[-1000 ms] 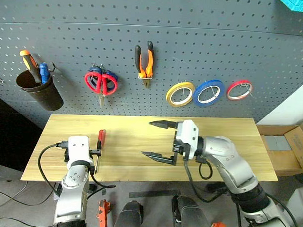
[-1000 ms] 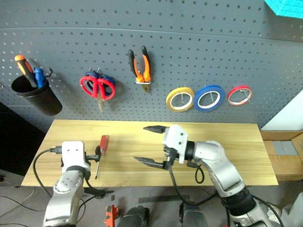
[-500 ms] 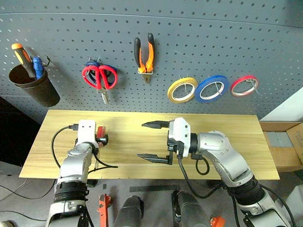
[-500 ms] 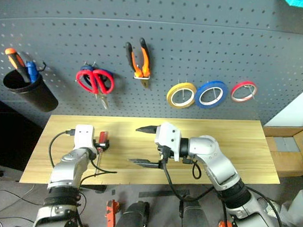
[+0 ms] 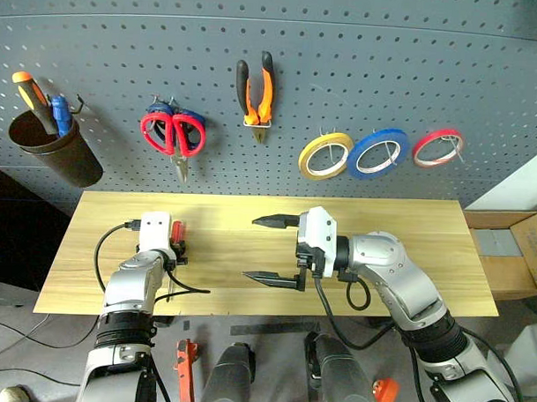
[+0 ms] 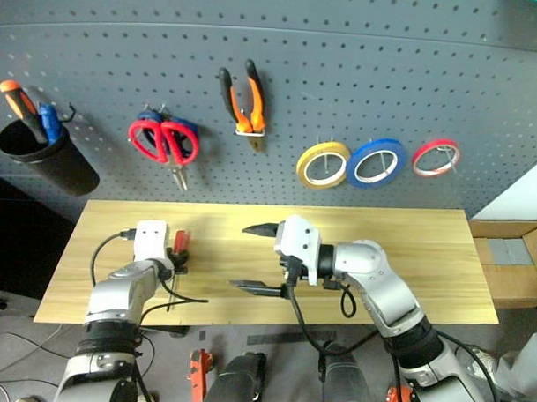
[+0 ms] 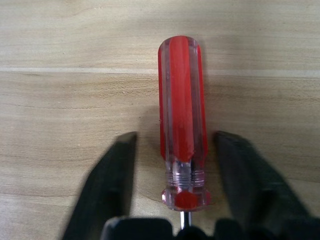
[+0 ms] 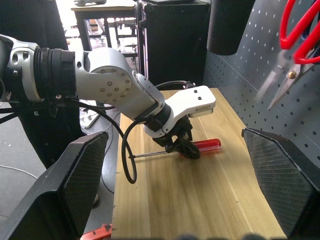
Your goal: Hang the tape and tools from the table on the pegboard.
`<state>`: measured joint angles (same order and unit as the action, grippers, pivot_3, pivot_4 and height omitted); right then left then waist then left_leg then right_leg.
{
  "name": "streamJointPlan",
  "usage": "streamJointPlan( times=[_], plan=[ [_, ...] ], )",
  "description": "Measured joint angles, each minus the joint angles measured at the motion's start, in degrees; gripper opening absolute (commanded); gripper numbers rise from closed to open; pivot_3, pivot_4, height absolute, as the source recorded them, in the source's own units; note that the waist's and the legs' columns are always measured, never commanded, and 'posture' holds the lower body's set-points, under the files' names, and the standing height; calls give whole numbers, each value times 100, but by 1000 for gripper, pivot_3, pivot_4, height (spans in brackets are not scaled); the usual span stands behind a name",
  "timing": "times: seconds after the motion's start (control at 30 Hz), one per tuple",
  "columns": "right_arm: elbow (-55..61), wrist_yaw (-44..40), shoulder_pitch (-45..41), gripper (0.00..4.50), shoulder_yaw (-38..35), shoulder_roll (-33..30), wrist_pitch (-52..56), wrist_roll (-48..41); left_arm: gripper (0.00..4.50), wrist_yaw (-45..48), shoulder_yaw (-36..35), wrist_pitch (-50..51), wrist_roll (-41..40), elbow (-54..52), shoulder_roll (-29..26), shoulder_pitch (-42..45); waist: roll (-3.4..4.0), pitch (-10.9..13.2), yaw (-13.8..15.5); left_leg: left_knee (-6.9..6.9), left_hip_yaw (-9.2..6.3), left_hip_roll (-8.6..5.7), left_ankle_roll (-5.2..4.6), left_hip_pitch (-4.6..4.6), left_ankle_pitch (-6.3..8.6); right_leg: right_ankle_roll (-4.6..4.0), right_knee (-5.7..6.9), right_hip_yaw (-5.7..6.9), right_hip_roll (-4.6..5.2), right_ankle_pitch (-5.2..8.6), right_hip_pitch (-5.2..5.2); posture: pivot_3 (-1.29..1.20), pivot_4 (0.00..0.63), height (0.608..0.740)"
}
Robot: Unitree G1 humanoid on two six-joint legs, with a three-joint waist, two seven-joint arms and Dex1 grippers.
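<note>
The two head views look forward and steeply down from above the near edge of the desk (image 5: 409,225), facing the pegboard (image 5: 361,72) at twelve o'clock; they share almost the whole scene, slightly offset sideways. The left wrist view sits very close over the desk, looking along the left hand (image 7: 176,172) at the red-handled screwdriver (image 7: 182,125). The right wrist view looks lengthwise down the desk toward nine o'clock, between the right hand's fingers (image 8: 277,175), sharing that screwdriver.

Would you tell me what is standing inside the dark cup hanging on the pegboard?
An orange-and-black-handled screwdriver and a blue-handled tool stick up out of the dark cup. Their lower parts are hidden by the cup's wall.
</note>
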<state>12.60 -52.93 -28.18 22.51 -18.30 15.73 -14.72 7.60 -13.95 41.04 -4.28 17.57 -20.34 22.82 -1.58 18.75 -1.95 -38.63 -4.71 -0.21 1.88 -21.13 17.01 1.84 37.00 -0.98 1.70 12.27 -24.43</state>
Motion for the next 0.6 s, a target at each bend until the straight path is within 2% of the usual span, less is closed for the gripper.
streamJointPlan(
  times=[0.03, 0.07, 0.3, 0.37, 0.47, 0.6],
  plan=[
    [-1, 0, 0, 4500, -7, 4, 0, -2, 880, -32, -4, 10, -2, -3, 0, 1, 0, 0, 0, 2, 0, 0, 0, 0, 0, 0, -1, 0, 0, 0, 0, -33, 350, 740],
    [-2, 0, 0, 4500, -23, 9, 0, -3, 813, -60, -9, 19, -6, -5, -1, 1, 0, 0, 1, 4, 0, 0, 1, 0, 0, 0, -3, 0, 1, 0, 0, -32, 344, 740],
    [4, -83, 53, 4500, -171, -19, -6, -189, 814, -68, 35, 267, 1, -648, -46, -438, -5, -3, 3, 42, 5, -4, 15, -8, -7, 0, -13, -1, 18, 0, -23, -22, 293, 740],
    [99, -96, 153, 4500, -271, -39, 8, -308, 814, -24, 269, 214, 141, -1161, -227, -837, -20, -15, 3, 53, 9, -5, 52, -55, -29, -2, -4, 2, 26, -1, -86, -18, 278, 740],
    [286, -37, 387, 4500, -515, -6, 131, -636, 814, 32, 767, -305, 693, -2487, -681, -1879, -32, -29, 9, 59, 10, -6, 75, -127, -42, -6, -3, 3, 41, -4, -157, -4, 256, 740],
    [659, 375, 469, 4500, -728, 371, 343, -945, 814, -289, 862, -1060, 1366, -3960, -760, -2839, -44, -48, 34, 54, -3, -10, 77, -168, -43, -14, -7, 4, 51, -9, -184, 27, 230, 740]
  ],
)
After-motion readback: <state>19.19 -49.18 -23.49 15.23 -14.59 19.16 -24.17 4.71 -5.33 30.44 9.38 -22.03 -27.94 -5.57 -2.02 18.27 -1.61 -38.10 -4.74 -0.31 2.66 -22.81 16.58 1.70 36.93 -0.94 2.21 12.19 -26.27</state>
